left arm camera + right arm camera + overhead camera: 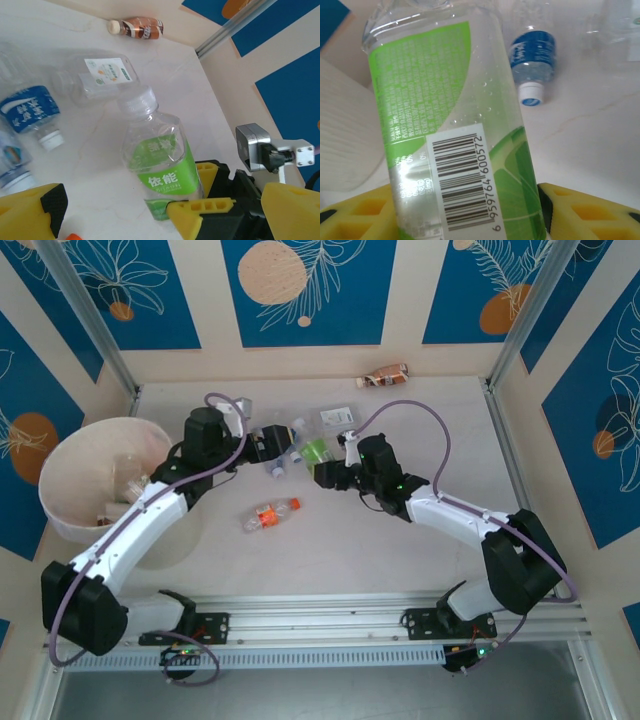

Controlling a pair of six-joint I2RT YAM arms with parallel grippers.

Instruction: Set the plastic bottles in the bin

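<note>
- Gripping the green-labelled bottle (pixel 450 100) with my right gripper (pixel 472 220): its yellow fingers (pixel 590 210) are closed against the bottle's lower body, one on each side, with the barcode turned to my wrist camera.
- From above, that bottle is above mid-table between my two grippers, its pale cap pointing away from the right gripper. It is clear of the table (pixel 420 540).
- My left gripper (pixel 268 445) is spread wide with nothing between its pads. It hangs just left of the green-labelled bottle, facing it.
- The bin (pixel 60 455) stands at the table's left edge beside my left arm, well apart from the held bottle. A few clear bottles in the bin (pixel 128 485) lie at its bottom.
- A blue-labelled bottle (pixel 30 107) lies on its side near the green one, its white cap towards my bases.
- A flat clear bottle with a white label (pixel 102 75) lies just beyond them.
- An orange-labelled bottle (pixel 270 515) lies alone on the table, nearer my bases.
- A brown-labelled bottle (pixel 385 375) lies on its side against the back wall.
</note>
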